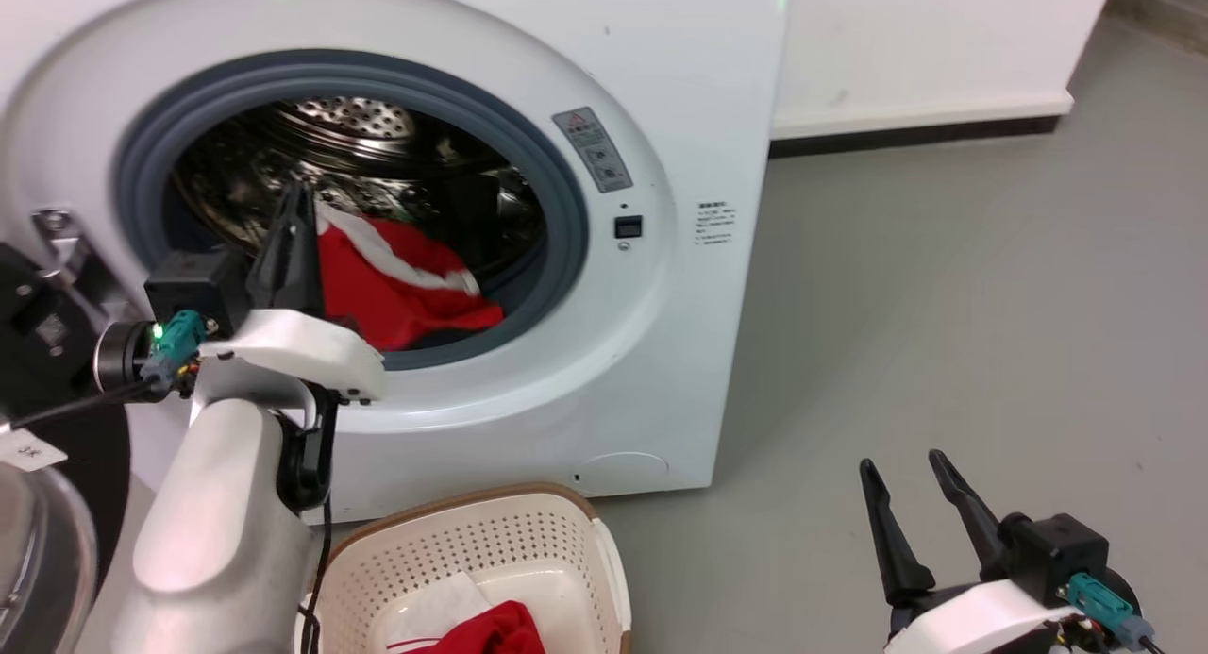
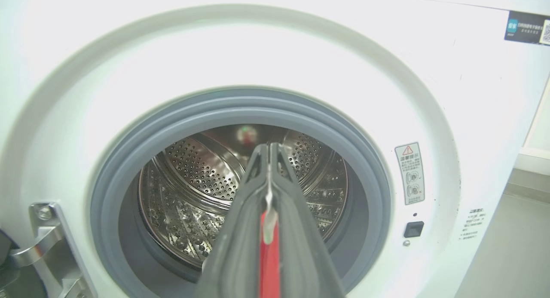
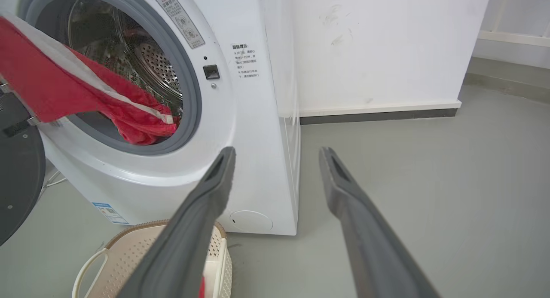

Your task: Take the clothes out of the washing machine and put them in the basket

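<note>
Two red garments show: one garment (image 1: 396,286) trails from the porthole (image 1: 566,229) of the washing machine (image 1: 679,88), pinched at its top edge by the left gripper (image 1: 300,201), fingers pressed together on it just before that opening; the other garment (image 1: 495,630) lies in the basket (image 1: 453,541) at the machine's foot. Right of the machine, the right gripper (image 1: 901,463) hangs over the floor (image 1: 944,305), fingers spread and empty.

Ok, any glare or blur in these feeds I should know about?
Left wrist view: the washing machine front is blown out white, and the left gripper pinching the clothes looks soft up close. Head view: evenly lit, a little soft around the left arm and porthole rim, glints on the drum. Right wrist view: evenly lit, clear.
</note>
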Tool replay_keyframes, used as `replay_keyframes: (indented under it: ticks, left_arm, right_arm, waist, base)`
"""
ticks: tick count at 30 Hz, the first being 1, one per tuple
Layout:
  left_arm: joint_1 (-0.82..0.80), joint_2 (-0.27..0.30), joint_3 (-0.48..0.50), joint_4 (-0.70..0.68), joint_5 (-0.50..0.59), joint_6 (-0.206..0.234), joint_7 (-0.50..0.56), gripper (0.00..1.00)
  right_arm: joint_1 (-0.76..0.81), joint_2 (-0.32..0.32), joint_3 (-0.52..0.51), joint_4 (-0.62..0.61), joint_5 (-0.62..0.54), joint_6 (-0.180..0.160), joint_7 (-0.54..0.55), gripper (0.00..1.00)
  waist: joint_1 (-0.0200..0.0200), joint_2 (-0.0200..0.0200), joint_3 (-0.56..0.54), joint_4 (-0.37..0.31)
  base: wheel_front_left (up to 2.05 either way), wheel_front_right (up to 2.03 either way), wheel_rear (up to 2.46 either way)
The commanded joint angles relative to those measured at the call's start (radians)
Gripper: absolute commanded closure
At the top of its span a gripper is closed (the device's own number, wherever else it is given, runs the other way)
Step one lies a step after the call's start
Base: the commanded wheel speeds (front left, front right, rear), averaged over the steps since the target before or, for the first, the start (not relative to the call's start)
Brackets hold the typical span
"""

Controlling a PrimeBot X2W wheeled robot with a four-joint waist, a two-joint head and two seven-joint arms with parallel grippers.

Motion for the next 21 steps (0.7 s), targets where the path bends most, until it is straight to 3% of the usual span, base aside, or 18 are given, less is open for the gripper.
replay_keyframes:
  ticks: [1,13,21]
  left_arm:
    - [0.019,0.002,-0.001,-0.037,0.002,0.008,0.005,1.00]
    - [0.346,0.011,-0.013,-0.594,0.009,0.128,0.181,1.00]
    - [0.597,-0.056,-0.095,-0.751,-0.012,0.182,0.234,1.00]
  right_arm:
    - [0.012,0.000,-0.004,-0.004,0.006,0.000,0.003,0.00]
    - [0.019,0.000,0.008,-0.023,0.011,0.000,0.006,0.00]
    - [-0.008,-0.001,0.023,-0.033,0.001,0.000,0.010,0.00]
  waist:
    - [0.0004,0.0000,-0.012,0.020]
    - [0.0004,0.0000,0.000,0.076]
    - [0.0004,0.0000,0.047,0.079]
  base:
    - [0.00,0.00,0.00]
    - [0.00,0.00,0.00]
    - [0.00,0.00,0.00]
